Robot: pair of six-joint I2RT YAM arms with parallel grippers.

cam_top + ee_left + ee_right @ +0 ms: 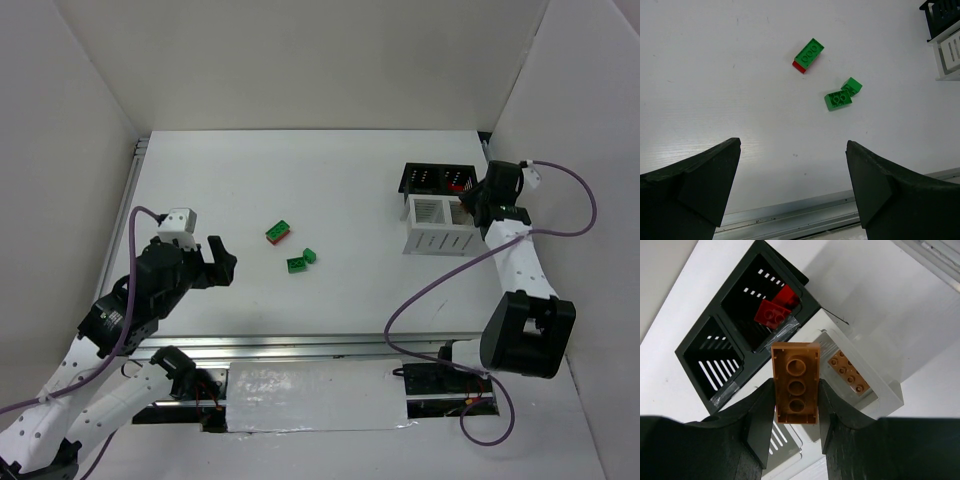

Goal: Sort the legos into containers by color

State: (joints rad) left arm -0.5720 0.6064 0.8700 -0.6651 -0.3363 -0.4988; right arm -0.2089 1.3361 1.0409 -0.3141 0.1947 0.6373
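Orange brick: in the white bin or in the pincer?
In the pincer. Right pincer is shut on the orange brick, by the white bin, which holds a second brick.

A robotics lab test cell: a white table (350, 180) boxed in by plain white panels (300, 60), with aluminium rails (300, 348) along its near edge and purple cables (450, 278) trailing.

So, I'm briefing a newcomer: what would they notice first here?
The orange-brown brick pinched in the right gripper, hanging over the black bin and white bin. Then the red bricks in the black bin, and green bricks loose on the table.
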